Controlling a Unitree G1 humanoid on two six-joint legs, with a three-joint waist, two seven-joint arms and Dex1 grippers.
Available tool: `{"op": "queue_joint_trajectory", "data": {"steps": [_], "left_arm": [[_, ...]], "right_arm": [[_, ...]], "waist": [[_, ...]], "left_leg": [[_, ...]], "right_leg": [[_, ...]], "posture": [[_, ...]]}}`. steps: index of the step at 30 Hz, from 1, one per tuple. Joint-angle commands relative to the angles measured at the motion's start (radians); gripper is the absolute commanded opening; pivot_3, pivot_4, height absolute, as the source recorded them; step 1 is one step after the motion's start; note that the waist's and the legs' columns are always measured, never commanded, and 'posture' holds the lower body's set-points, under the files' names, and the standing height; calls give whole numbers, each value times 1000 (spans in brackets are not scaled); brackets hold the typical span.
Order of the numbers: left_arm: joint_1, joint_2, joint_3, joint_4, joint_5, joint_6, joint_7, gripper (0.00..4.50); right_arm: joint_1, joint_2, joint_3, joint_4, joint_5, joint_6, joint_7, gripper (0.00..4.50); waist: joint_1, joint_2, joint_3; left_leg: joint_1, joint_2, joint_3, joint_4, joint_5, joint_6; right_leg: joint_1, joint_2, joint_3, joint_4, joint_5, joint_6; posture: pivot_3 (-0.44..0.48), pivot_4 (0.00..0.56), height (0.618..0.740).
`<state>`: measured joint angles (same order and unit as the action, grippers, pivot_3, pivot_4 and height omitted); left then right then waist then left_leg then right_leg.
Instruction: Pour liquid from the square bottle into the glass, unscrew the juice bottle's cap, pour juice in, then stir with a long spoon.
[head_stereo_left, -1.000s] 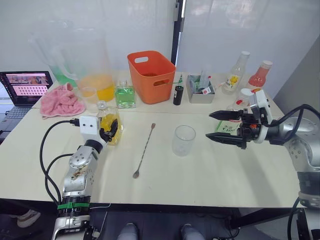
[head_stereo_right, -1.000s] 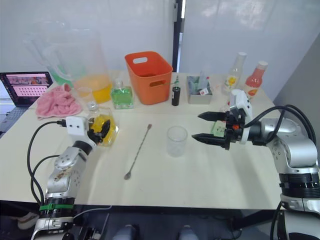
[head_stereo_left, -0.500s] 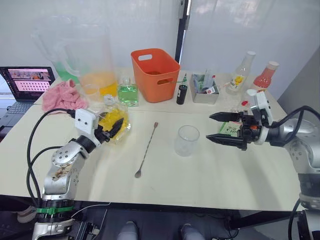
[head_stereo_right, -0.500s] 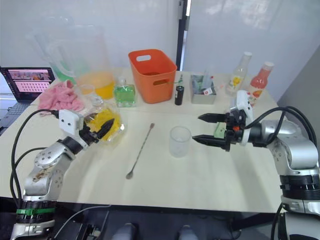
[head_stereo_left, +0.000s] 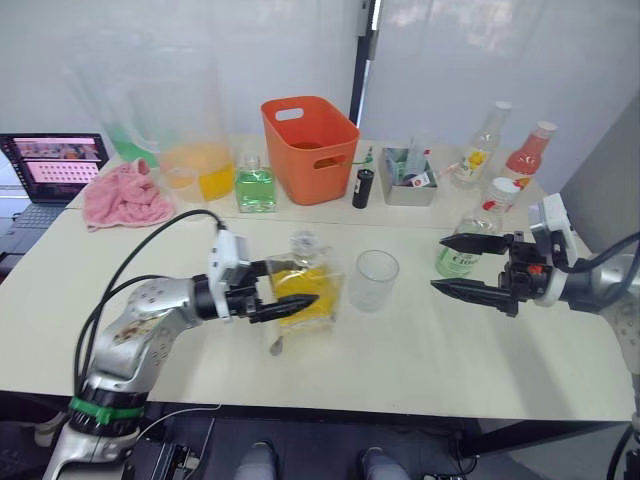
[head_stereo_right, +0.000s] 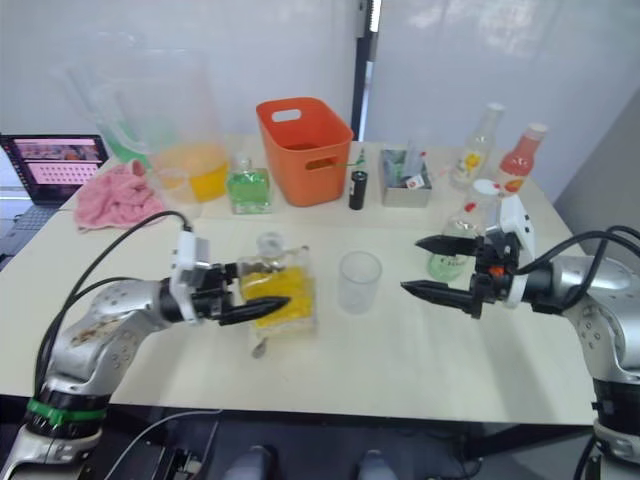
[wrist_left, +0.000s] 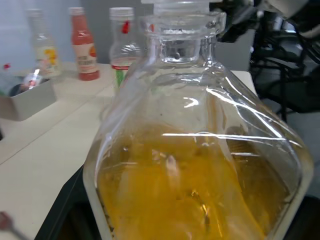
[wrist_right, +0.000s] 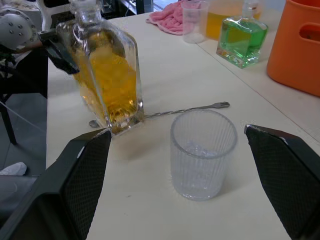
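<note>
Centrally, a square bottle (head_stereo_left: 302, 283) of amber liquid is gripped upright by the left gripper (head_stereo_left: 287, 287), just left of the glass (head_stereo_left: 374, 279) on the table (head_stereo_left: 400, 350). The long spoon (wrist_right: 185, 110) is seen lying behind the bottle. Further right, the right gripper (head_stereo_left: 462, 267) is held with jaws spread apart, grasping nothing, beside the juice bottle (head_stereo_left: 470, 243) with its cap (head_stereo_left: 500, 187) on.

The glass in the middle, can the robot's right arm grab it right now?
Probably yes. The right gripper is open and points toward the glass, with bare table between them. The square bottle, held by the left gripper, stands on the glass's other side, out of the way.
</note>
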<state>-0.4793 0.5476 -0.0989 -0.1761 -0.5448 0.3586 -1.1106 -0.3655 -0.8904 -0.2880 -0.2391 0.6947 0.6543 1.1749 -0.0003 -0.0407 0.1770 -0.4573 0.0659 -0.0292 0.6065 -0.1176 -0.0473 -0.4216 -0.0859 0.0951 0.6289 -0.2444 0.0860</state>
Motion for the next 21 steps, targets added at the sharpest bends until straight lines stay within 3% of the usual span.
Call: {"op": "queue_joint_trajectory", "data": {"steps": [1, 10, 21], "left_arm": [[-64, -52, -43, 22, 6, -65, -63, 2830], [-110, -150, -121, 157, 103, -168, -122, 2830], [-72, -162, -134, 221, 161, -209, -148, 2830]], "right_arm": [[32, -26, -78, -64, 42, 11, -28, 4500], [87, -48, -138, -127, 88, 31, -84, 4500], [88, -44, -121, -138, 101, 19, -109, 4500]], "waist": [[-1, 0, 0], [-16, 1, 0], [-14, 1, 0]], "left_leg": [[-1, 0, 0, 1, 0, 0], [0, 0, 0, 1, 0, 0], [0, 0, 0, 1, 0, 0]], "right_leg": [[0, 0, 0, -1, 0, 0], [-1, 0, 0, 1, 1, 2], [0, 0, 1, 2, 2, 3]], "posture": [[0, 150, 725], [0, 150, 725], [0, 150, 725]]}}
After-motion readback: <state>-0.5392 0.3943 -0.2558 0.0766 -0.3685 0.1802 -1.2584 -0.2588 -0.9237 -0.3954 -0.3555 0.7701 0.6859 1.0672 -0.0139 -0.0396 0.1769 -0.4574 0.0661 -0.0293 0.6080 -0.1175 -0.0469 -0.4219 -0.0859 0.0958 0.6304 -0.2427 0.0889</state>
